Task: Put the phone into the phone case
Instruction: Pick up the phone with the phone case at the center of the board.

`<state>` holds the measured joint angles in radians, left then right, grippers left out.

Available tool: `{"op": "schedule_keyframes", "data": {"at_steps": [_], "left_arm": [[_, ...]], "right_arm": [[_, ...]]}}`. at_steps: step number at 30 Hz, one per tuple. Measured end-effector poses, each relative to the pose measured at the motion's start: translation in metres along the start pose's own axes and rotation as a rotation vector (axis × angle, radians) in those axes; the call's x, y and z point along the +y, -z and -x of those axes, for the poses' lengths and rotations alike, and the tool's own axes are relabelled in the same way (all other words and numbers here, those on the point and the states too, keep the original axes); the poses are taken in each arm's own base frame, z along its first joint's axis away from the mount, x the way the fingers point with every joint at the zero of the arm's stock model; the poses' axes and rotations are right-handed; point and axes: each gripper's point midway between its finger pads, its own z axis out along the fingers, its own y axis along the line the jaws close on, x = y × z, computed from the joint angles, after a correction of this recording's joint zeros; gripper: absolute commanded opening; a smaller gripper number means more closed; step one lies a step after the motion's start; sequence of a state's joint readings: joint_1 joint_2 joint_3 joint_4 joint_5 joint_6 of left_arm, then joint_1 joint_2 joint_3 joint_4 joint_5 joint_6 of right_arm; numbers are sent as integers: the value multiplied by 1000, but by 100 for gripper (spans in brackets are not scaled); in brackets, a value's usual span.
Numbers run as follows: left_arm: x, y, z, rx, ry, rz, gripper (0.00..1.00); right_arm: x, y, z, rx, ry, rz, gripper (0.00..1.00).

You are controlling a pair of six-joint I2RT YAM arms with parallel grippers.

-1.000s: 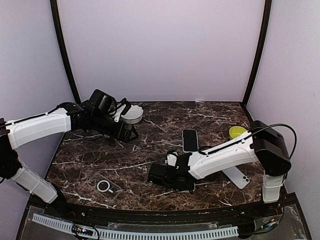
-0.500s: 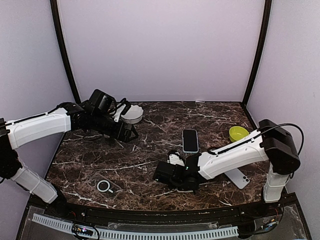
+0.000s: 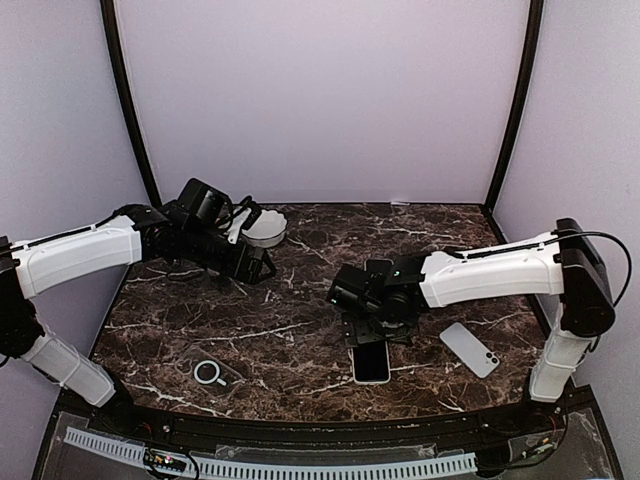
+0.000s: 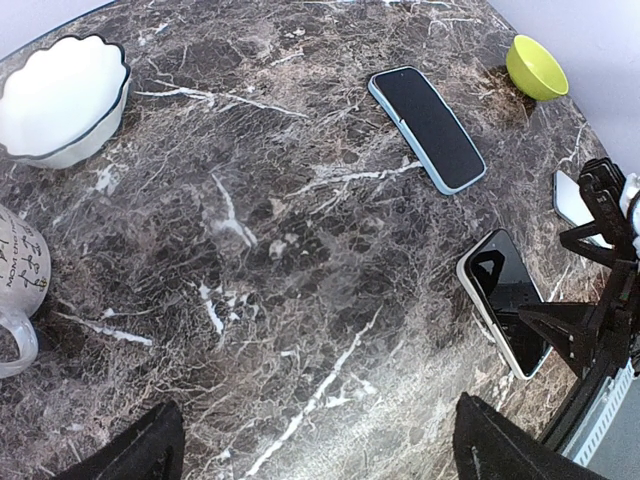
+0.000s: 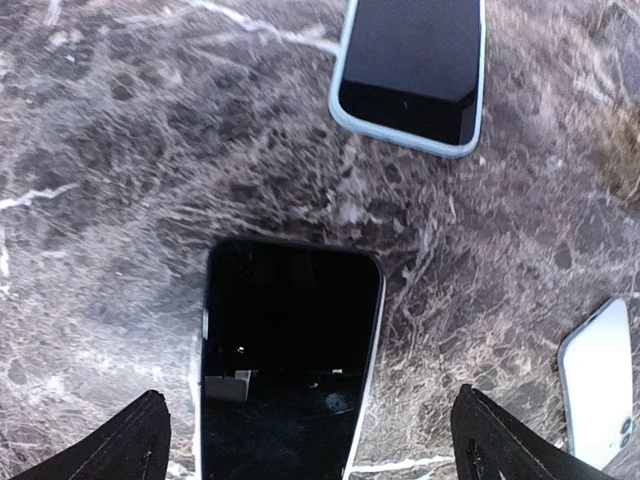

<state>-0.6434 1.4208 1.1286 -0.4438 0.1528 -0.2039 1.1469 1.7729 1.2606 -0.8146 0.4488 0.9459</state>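
The phone (image 3: pixel 371 362) has a black screen and a white rim. It lies flat near the table's front edge, screen up. My right gripper (image 3: pixel 367 330) hovers just over its far end, open, and its fingertips (image 5: pixel 150 440) stand wide to either side of the phone (image 5: pixel 290 340) without touching it. The clear phone case (image 3: pixel 210 373), with a white ring on it, lies at the front left, well apart. My left gripper (image 3: pixel 257 267) hangs open over bare marble at the back left, holding nothing. In the left wrist view this gripper (image 4: pixel 320 450) has the phone (image 4: pixel 505 300) at its right.
A phone in a blue case (image 5: pixel 410 70) lies just beyond the right gripper. A white phone lies face down (image 3: pixel 469 349) at the front right. A white bowl (image 3: pixel 265 228) and a mug (image 4: pixel 15 290) stand at the back left. A green bowl (image 4: pixel 537 66) sits at the back right.
My right gripper has gone from shut to open and moved right and back. The phone it carried now lies flat on the table. The left arm has not moved.
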Motion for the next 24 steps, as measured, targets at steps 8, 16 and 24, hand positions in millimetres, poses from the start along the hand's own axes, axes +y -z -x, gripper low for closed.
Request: {"op": "schedule_keyframes", "data": {"at_steps": [8, 16, 24], "left_arm": [[-1, 0, 0, 1, -2, -5, 95], [-1, 0, 0, 2, -2, -8, 95], [-2, 0, 0, 2, -2, -12, 95]], "right_arm": [[3, -21, -33, 147, -16, 38, 99], [11, -35, -55, 229, -13, 70, 90], [17, -38, -58, 237, 3, 87, 48]]}}
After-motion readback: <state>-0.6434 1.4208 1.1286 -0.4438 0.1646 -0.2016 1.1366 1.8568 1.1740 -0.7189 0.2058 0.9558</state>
